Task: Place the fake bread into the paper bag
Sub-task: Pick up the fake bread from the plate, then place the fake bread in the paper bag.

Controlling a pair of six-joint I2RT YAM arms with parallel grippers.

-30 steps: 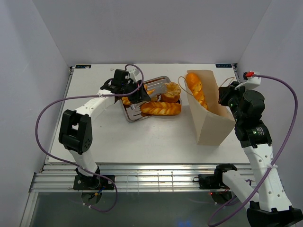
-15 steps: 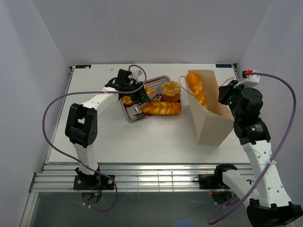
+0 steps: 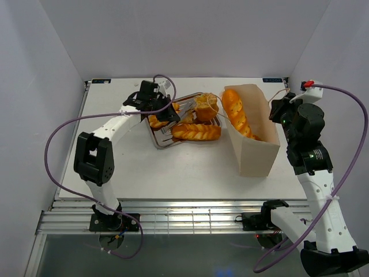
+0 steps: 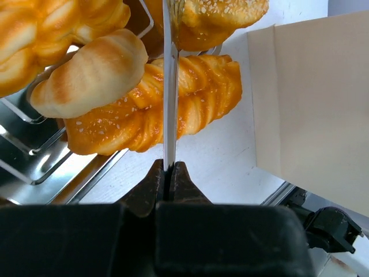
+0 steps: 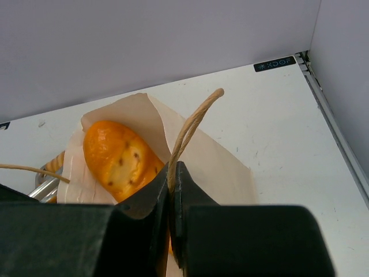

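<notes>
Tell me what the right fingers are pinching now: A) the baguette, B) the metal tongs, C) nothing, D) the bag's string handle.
D: in the right wrist view the right fingers are shut on the string handle of the paper bag, while the baguette sits inside it.

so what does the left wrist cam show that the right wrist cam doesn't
Only the left wrist: the left gripper shut on the metal tongs, plus a twisted loaf and a small roll by the silver tray. Only the right wrist: the right gripper shut on a string handle, and the baguette. Both: the paper bag, its outer side in the left view, its open top in the right.
</notes>
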